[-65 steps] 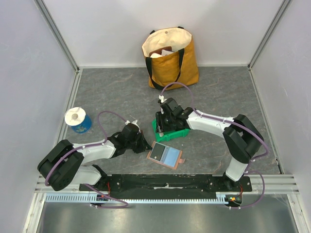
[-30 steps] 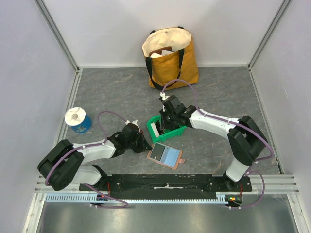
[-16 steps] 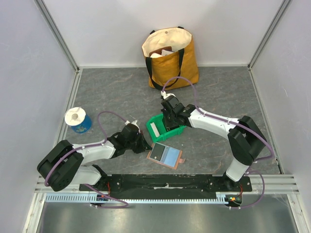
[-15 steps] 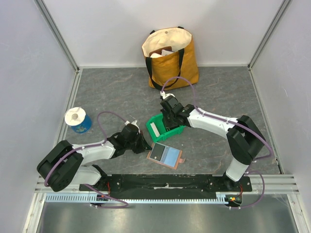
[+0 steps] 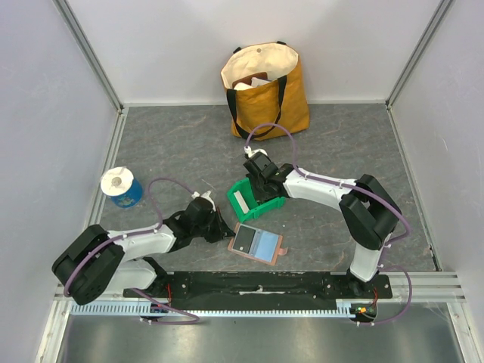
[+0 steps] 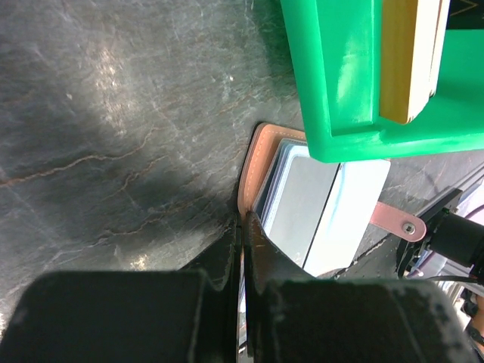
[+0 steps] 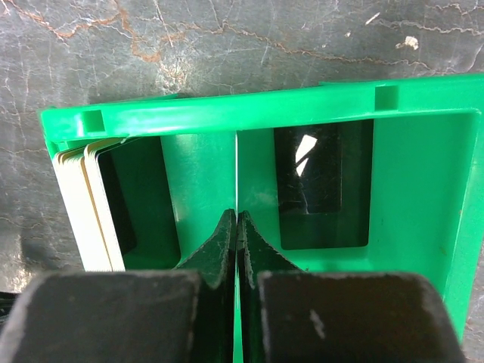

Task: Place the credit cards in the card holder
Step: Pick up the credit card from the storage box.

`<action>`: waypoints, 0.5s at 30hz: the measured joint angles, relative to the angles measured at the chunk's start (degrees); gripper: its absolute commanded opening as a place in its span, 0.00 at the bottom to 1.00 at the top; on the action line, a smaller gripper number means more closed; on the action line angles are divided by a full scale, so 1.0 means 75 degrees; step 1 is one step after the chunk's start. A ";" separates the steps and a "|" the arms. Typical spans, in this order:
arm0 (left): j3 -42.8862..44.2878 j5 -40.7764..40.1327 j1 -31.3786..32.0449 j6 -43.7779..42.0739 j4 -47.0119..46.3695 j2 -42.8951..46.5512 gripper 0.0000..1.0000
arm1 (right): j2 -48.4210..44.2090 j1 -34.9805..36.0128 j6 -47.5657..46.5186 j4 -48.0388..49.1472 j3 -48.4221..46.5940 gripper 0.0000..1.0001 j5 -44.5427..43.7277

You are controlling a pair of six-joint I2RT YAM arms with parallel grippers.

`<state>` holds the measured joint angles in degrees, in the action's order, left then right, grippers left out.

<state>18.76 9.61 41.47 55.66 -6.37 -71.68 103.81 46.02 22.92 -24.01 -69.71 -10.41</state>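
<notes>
Terracotta-brown folding card holder (image 5: 257,243) open, blue-grey lining up, beside green plastic bin (image 7: 227,113); left gripper (image 6: 243,221) closed, touching holder; right gripper (image 7: 237,217) pinches thin white credit card (image 7: 237,174) in bin

1 card holder (image 5: 257,243), 1 green bin (image 7: 227,113), 1 tote bag (image 5: 265,91), 1 blue roll (image 5: 121,186); credit cards (image 7: 83,204): several, exact no. unclear.

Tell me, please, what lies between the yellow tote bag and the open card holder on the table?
The green bin lies between the tote bag and the card holder, nearer the card holder. The top view shows this.
</notes>
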 measured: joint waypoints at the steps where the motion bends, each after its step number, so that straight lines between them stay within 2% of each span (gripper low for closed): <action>1: -0.0047 -0.0006 0.0029 0.0061 -0.0029 0.0035 0.02 | -0.0003 0.0000 -0.0003 -0.0003 0.0000 0.00 -0.0006; 8: -0.0510 -0.0090 0.0242 0.0600 -0.0023 0.0635 0.02 | -0.0583 0.0000 -0.0079 -0.0192 0.0000 0.00 -0.0067; 15: -0.0880 -0.0522 0.0431 0.1215 0.0839 0.1784 0.02 | -0.1652 0.0000 -0.0134 -0.0204 0.0009 0.00 -0.0085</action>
<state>12.16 5.69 44.71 64.77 -0.08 -58.30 91.42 46.02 21.91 -25.54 -69.65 -11.05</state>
